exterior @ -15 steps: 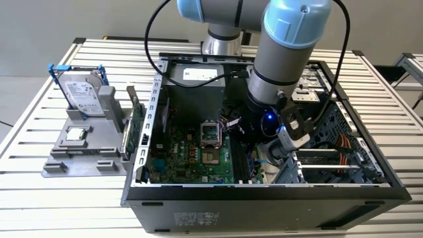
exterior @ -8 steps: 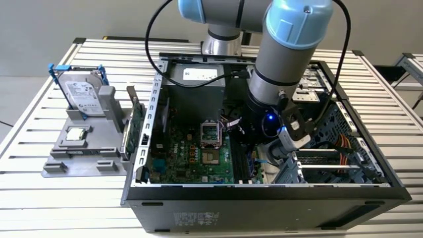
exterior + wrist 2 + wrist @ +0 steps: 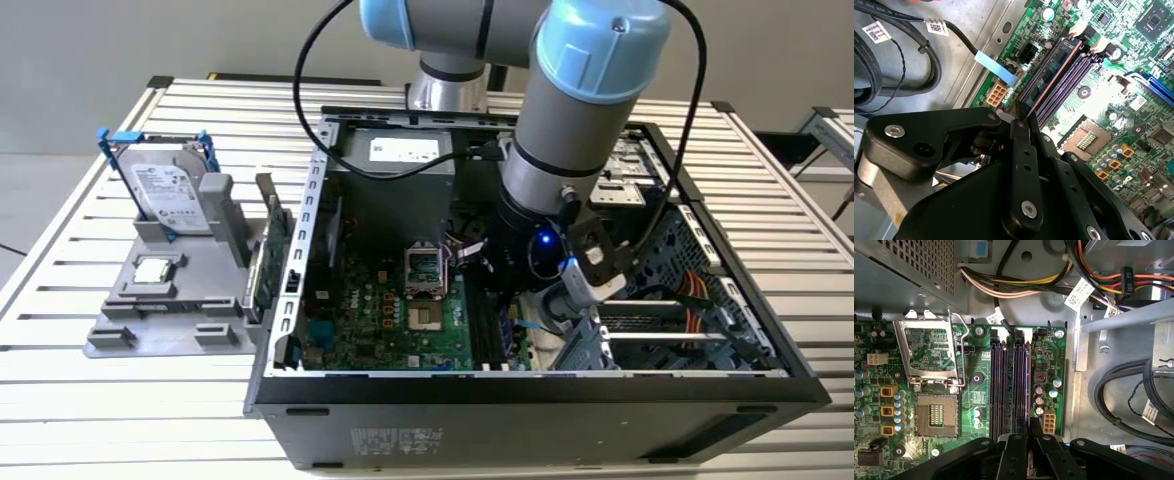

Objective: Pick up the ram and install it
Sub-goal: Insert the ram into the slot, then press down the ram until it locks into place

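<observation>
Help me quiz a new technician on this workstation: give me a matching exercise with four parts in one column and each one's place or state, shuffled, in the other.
Parts
1. ram
2. hard drive
3. green card
4. processor socket

Places or states
A. standing on edge just outside the case, along its wall on the exterior view's left
B. on the board inside the case, its metal cover flipped open
C. edge-on over the long slots, pinched in the tool
D. upright in a blue-clipped frame on the grey holder

Pairs: 1-C, 2-D, 3-A, 4-B
</observation>
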Robot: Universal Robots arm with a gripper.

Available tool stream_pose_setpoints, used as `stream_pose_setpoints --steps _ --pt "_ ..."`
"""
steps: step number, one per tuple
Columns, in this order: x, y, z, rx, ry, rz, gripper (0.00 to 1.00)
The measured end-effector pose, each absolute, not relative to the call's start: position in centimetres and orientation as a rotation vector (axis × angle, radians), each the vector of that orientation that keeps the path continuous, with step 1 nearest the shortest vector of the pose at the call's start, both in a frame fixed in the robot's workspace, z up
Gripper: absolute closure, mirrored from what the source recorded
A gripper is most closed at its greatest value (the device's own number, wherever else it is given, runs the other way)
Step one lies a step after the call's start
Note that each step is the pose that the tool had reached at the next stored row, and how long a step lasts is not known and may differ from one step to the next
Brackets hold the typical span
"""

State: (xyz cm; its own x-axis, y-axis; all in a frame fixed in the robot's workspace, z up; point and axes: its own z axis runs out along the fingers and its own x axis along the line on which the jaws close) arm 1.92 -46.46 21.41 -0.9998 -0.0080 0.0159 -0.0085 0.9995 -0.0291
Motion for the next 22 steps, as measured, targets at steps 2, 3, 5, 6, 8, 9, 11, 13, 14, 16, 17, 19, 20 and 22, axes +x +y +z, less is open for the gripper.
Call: stream_pose_setpoints --steps 2,3,5,6,8,9,11,13,14,16,17,19,20,22 --pt "1.9 -46.44 21.41 0.013 -3.125 0.046 1.0" --pt "1.89 -46.44 21.41 0.013 -3.125 0.046 1.0" --pt "1.83 -46.44 21.41 0.012 -3.125 0.046 1.0" --pt "1.81 -46.44 21.41 0.012 -3.125 0.046 1.0" --pt "1.77 -46.44 21.41 0.009 -3.125 0.046 1.0" --pt "1.75 -46.44 21.41 0.006 -3.125 0.046 1.0" --pt "1.74 -46.44 21.41 0.001 -3.125 0.046 1.0" --pt "1.73 -46.44 21.4 -0.005 -3.125 0.046 1.0" --pt "1.73 -46.44 21.41 -0.01 -3.125 0.046 1.0" --pt "1.73 -46.44 21.4 -0.02 -3.125 0.046 1.0" --pt "1.73 -46.44 21.4 -0.025 -3.125 0.046 1.0" --pt "1.73 -46.44 21.36 -0.032 -3.125 0.045 1.0" --pt "1.73 -46.43 21.31 -0.033 -3.125 0.045 1.0" --pt "1.74 -46.44 21.22 -0.033 -3.125 0.045 1.0"
